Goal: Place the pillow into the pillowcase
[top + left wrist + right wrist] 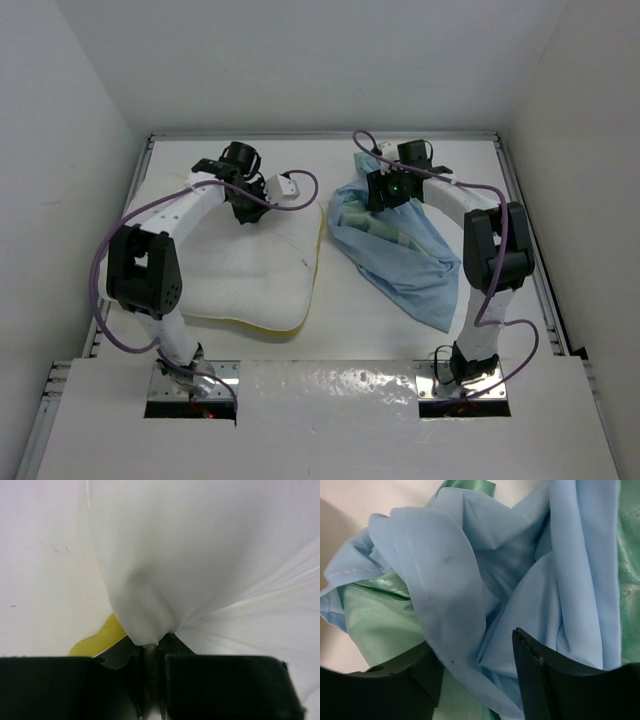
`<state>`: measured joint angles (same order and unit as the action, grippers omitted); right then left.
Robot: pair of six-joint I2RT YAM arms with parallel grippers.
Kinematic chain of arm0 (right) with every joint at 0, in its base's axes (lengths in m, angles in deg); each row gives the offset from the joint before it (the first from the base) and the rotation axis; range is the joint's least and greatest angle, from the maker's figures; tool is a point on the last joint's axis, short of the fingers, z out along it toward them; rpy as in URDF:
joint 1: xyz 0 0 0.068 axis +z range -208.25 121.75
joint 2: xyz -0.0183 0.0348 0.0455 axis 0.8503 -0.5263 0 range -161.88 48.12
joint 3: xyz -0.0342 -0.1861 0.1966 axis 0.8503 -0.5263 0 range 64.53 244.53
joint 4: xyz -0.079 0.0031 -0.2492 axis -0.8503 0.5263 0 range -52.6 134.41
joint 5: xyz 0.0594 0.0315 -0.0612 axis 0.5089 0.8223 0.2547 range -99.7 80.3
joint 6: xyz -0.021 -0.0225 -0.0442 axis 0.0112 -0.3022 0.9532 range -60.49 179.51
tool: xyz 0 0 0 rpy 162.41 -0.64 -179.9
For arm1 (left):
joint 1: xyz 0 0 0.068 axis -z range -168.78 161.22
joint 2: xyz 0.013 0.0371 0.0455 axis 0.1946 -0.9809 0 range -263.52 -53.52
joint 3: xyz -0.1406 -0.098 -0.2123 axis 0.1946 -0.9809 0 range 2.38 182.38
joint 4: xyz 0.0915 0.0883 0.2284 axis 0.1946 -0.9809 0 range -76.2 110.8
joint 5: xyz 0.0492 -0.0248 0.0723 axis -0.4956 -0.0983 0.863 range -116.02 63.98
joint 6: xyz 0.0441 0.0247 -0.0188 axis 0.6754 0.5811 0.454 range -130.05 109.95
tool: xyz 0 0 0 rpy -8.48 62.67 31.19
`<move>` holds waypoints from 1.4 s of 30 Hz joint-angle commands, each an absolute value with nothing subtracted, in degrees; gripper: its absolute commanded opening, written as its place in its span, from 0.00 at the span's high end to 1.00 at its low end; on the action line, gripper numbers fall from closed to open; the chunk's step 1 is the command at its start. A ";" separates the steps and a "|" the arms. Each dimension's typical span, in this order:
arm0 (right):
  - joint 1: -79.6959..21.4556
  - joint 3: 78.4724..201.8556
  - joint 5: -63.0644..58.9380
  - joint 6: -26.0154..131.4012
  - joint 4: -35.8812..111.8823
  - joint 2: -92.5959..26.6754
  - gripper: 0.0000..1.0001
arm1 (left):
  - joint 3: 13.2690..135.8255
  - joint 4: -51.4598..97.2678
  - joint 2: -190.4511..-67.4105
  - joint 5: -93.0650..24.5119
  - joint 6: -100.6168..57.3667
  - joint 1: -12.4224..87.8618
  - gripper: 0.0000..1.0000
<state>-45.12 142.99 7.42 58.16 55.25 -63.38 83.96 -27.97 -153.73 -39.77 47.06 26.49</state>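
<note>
Pillow (255,270) is at left, its gripped edge lifted off the table, outside the crumpled pillowcase (410,265) at right, whose mouth is lost among folds. Left gripper (152,647) pinches the pillow's far edge; right gripper (475,640) stands half-wide astride a blue fold.

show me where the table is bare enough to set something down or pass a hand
Bare table runs as a lane between the pillow and the pillowcase, widening toward the near edge. Another strip lies along the far edge. Crowded: the left side, pillow plus left arm; the right side, pillowcase plus right arm.
</note>
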 commanded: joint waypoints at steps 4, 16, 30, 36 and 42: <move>-45.77 142.67 6.65 58.98 51.38 -60.33 0.62 | 84.55 -35.62 -148.19 -42.36 44.63 26.60 1.00; -43.31 144.95 -8.72 47.21 42.42 -60.79 1.00 | 101.33 -42.66 -147.48 -48.16 33.38 39.41 1.00; -39.88 133.72 -7.95 46.50 43.03 -43.58 1.00 | 96.86 -16.04 -160.84 -33.85 16.24 43.74 1.00; -35.84 117.31 -7.33 48.09 40.92 -31.88 1.00 | 105.62 -10.31 -167.07 -26.28 5.70 40.59 1.00; -31.72 112.34 -3.13 47.20 42.94 -29.57 1.00 | 106.27 -9.01 -168.93 -32.08 -1.42 38.82 1.00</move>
